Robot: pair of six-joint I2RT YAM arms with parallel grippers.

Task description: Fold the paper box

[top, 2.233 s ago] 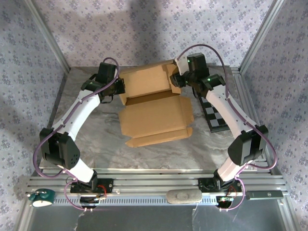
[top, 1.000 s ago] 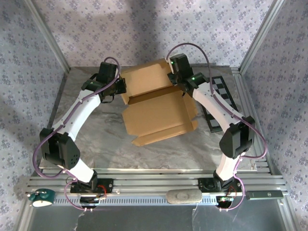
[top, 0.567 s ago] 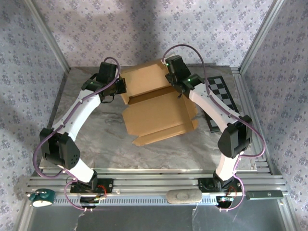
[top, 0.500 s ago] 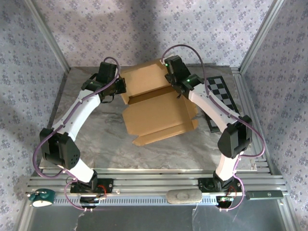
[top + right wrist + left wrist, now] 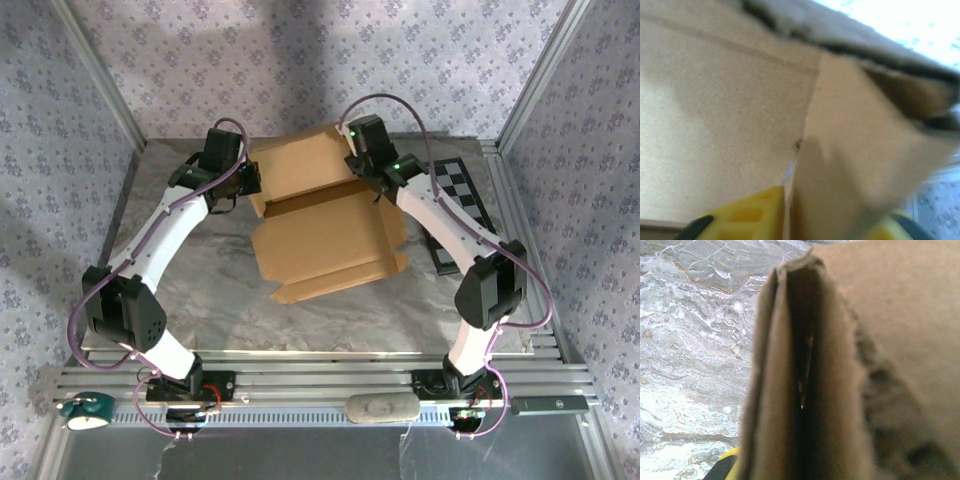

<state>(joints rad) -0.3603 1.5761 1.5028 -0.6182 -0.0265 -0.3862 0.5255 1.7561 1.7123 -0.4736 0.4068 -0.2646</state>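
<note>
The left gripper (image 5: 251, 186) hides under its own wrist. In its blurred close view, one yellow fingertip (image 5: 726, 466) shows beside a doubled wall of the paper box (image 5: 325, 235), which it pinches tight. The table (image 5: 200, 290) is grey marble, the walls (image 5: 300, 60) floral-papered, and a checkerboard (image 5: 455, 200) lies at the right. The box lies mid-table between both arms. The right gripper (image 5: 374, 186) straddles its far-right flap, fingers (image 5: 747, 217) apart.

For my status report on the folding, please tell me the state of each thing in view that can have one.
paper box: partly folded, far panel raised, near flap lying flat, not closed.
left gripper: shut on the paper box's left wall.
right gripper: open, a side flap between its fingers.
checkerboard: lying flat, partly hidden by the right arm.
</note>
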